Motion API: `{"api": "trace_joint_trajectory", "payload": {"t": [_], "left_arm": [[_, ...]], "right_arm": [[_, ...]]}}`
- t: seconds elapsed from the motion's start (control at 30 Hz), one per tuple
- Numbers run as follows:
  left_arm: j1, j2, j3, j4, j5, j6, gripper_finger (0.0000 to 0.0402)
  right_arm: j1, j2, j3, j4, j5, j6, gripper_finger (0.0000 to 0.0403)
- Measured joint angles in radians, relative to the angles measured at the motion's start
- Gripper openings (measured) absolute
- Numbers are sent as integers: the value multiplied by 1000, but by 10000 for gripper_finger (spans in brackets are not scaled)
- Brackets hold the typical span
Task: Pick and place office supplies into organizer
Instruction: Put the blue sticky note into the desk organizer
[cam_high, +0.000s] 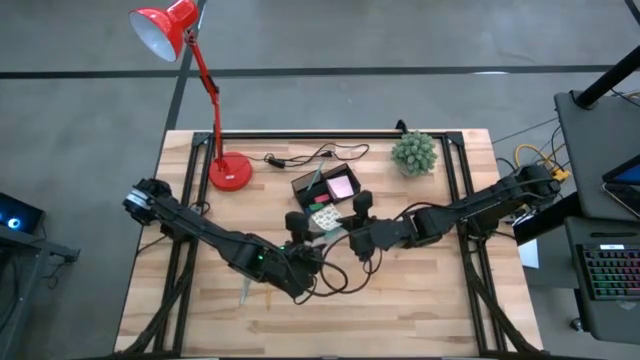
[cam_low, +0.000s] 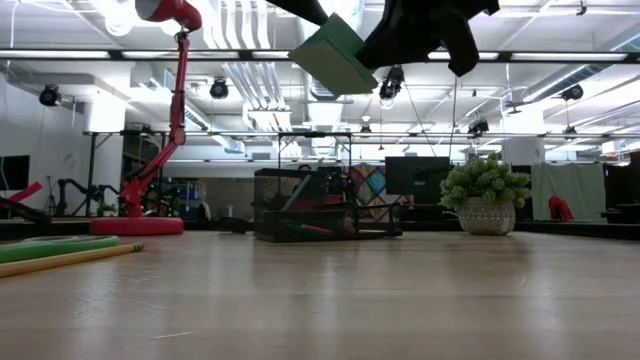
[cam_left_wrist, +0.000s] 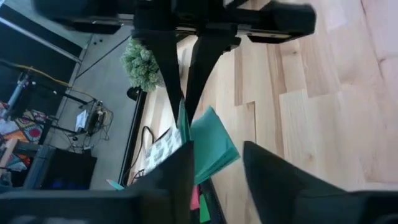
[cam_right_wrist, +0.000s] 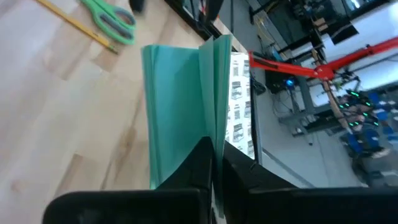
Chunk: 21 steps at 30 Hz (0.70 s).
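Observation:
A green pad (cam_right_wrist: 177, 106) with a white printed backing (cam_right_wrist: 239, 93) is held in the air in front of the black organizer (cam_high: 325, 190). It also shows in the high view (cam_high: 325, 222) and tilted at the top of the low view (cam_low: 335, 55). My right gripper (cam_right_wrist: 216, 163) is shut on it. My left gripper (cam_left_wrist: 217, 155) is open, with one finger on each side of the pad (cam_left_wrist: 211, 146). A pink sticky-note pad (cam_high: 341, 186) lies in the organizer. Green scissors (cam_right_wrist: 112, 18) and a yellow pencil (cam_right_wrist: 74, 25) lie on the table. My right gripper pinches the pad's edge (cam_right_wrist: 214, 134) between its two fingers. The pad is lifted clear of the table and tilted, and its leaves splay apart beyond the fingers. My left gripper's fingers (cam_left_wrist: 180, 174) stand close beside the pad; I cannot tell whether they touch it.
A red desk lamp stands with its base (cam_high: 230, 175) at the far left of the table. A small green plant (cam_high: 414, 153) stands at the far right. A black cable (cam_high: 300, 157) lies behind the organizer. The scissors and pencil (cam_low: 60, 252) lie on the near left.

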Motion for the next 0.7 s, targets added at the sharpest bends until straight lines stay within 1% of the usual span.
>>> {"api": "trace_joint_trajectory", "payload": {"t": [0.1,0.2,0.27,0.33,0.47,0.53,0.57,0.7], "left_arm": [[0,-18,0,-14,0,-11,158],[-2,-45,0,-47,0,-14,185],[-2,-70,0,-101,0,-44,195],[-4,-100,-1,-163,0,-110,200],[-7,-166,-28,-281,-4,-248,201],[-13,-202,-58,-305,-4,-285,201],[-14,-222,-76,-306,-5,-298,201],[-22,-303,-140,-301,-7,-307,200]], "right_arm": [[0,0,0,-5,56,-1,8],[-2,0,0,-13,110,-31,8],[-10,0,0,-30,120,-53,8],[-29,0,0,-63,121,-60,8],[-103,0,-4,-169,115,-62,8],[-148,0,-10,-196,97,-78,8],[-173,0,-12,-201,71,-88,8],[-280,0,-15,-207,-100,-145,8]]}}
